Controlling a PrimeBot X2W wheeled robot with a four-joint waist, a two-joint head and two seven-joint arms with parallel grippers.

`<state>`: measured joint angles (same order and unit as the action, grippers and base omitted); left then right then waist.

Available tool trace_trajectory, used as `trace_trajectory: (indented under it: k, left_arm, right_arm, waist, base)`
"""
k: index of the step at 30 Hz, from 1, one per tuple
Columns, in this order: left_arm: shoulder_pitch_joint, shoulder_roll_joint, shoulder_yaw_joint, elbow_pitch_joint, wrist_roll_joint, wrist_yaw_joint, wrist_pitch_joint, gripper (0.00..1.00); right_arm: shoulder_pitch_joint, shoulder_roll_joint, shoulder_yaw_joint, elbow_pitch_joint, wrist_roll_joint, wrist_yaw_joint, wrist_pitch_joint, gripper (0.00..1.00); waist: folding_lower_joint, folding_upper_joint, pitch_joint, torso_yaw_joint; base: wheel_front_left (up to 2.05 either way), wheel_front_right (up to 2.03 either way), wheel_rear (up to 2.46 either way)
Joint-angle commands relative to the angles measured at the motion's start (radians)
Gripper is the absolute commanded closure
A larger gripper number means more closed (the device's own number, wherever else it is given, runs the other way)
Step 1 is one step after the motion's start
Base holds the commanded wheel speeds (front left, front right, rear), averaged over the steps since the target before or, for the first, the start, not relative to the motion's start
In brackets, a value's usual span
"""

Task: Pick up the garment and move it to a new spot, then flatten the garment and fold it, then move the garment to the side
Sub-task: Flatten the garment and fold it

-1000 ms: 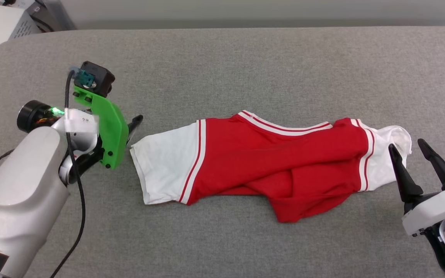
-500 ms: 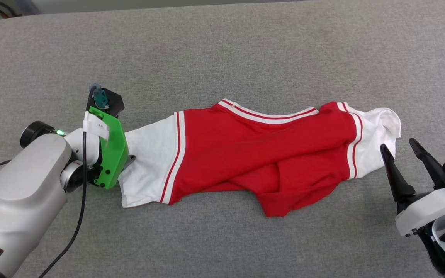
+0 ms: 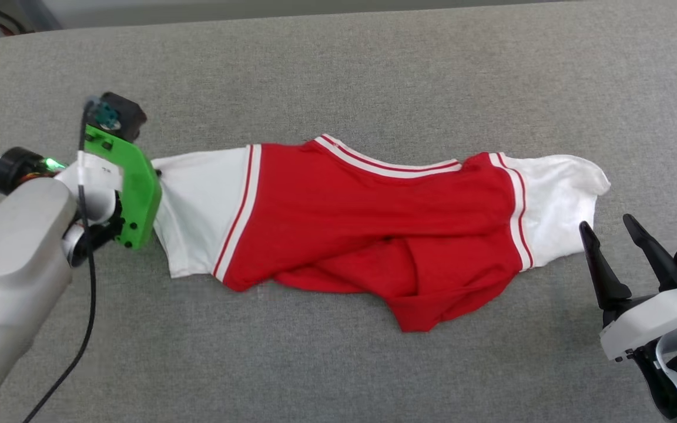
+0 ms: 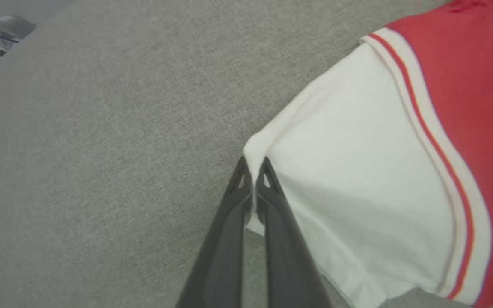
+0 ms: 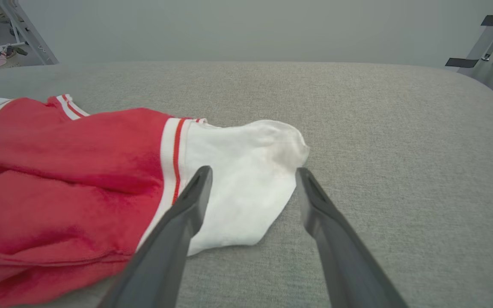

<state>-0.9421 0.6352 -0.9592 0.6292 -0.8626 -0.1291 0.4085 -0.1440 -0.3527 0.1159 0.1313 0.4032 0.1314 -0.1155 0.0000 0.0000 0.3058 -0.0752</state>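
Soft, limp, light garment (image 3: 374, 235) crumpled lengthways on grey surface (image 3: 338, 70); left gripper (image 4: 253, 169) pinched tight on left sleeve hem; right gripper (image 5: 253, 171) wide apart near right sleeve; worth grabbing that hem too, else sagging, twisting likely

Parted fingers (image 5: 184, 218) point toward the garment's (image 5: 79, 171) white sleeve (image 5: 242, 184).

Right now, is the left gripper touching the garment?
Touching. The left wrist view shows the left gripper shut on the edge of the garment, at its white sleeve.
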Motion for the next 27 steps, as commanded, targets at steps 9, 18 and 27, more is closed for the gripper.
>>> trace_trajectory:
  k: [9, 18, 27]
  left_arm:
    - [0.003, 0.043, 0.018, 0.149, 0.010, 0.011, -0.107, 1.00]
    - [0.042, -0.010, 0.022, 0.278, -0.013, 0.006, -0.204, 1.00]
    - [0.035, -0.048, 0.047, 0.317, 0.031, 0.047, -0.509, 0.00]
  right_arm:
    - [0.021, 0.012, -0.017, 0.011, 0.011, -0.001, -0.012, 0.00]
    - [0.007, 0.003, -0.024, 0.003, 0.008, -0.001, -0.004, 0.00]
    - [-0.025, -0.042, -0.027, -0.008, 0.012, -0.001, 0.013, 0.00]
  waist:
    - [0.0000, 0.0000, -0.009, -0.016]
    - [0.0000, 0.0000, -0.001, -0.016]
    - [0.0000, 0.0000, -0.062, 0.014]
  base:
    - [0.00, 0.00, 0.00]
    - [0.00, 0.00, 0.00]
    - [0.00, 0.00, 0.00]
